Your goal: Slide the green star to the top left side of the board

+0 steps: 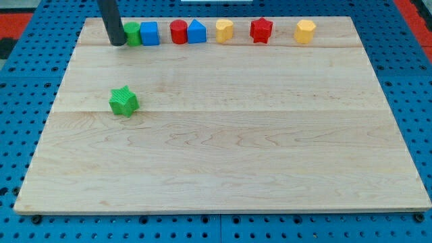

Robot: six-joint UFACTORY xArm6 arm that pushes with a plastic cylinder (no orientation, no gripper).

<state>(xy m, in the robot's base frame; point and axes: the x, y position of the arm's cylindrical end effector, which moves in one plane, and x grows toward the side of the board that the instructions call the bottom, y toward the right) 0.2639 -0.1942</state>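
Observation:
The green star lies on the wooden board, left of centre in its upper half. My tip rests near the board's top left, well above the star, touching or just left of a green block. The rod rises out of the view's top.
A row of blocks runs along the top edge: the green block, a blue cube, a red cylinder, a blue pointed block, a yellow block, a red star, a yellow hexagon. Blue pegboard surrounds the board.

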